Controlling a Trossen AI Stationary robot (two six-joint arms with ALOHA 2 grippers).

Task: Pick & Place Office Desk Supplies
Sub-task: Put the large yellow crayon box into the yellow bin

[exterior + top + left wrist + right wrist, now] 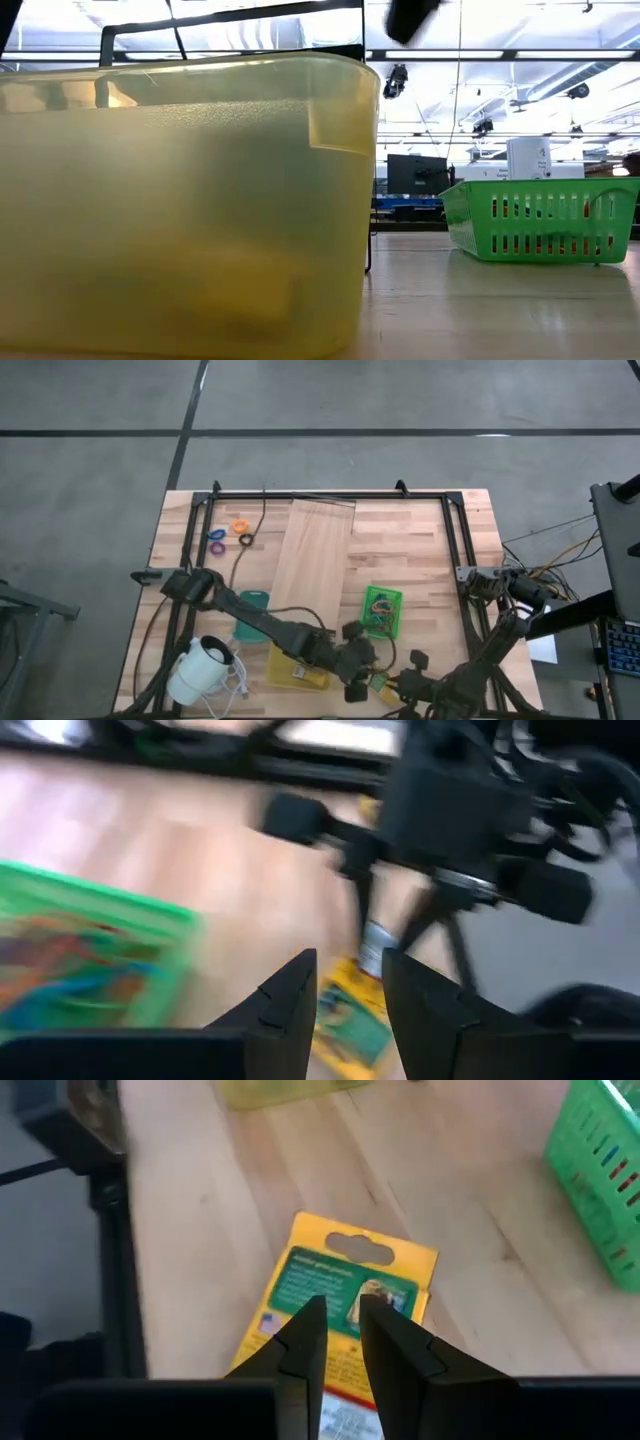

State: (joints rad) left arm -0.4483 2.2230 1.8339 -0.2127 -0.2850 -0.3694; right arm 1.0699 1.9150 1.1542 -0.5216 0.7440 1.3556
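The right gripper [342, 1330] is held low over a yellow-green packet [340, 1280], its fingers narrowly parted and astride the packet's near end; a firm grip cannot be confirmed. The packet lies flat on the table [440, 550] near the front edge, between a yellow bin [290, 670] and a green basket [382, 610]. The left gripper [350, 990] is set close by, slightly open and empty. Coloured bands are seen in the basket. Rings [228, 536] lie at the far left.

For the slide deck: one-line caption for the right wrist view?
Right gripper poised over a yellow-green packet on the table, green basket alongside.
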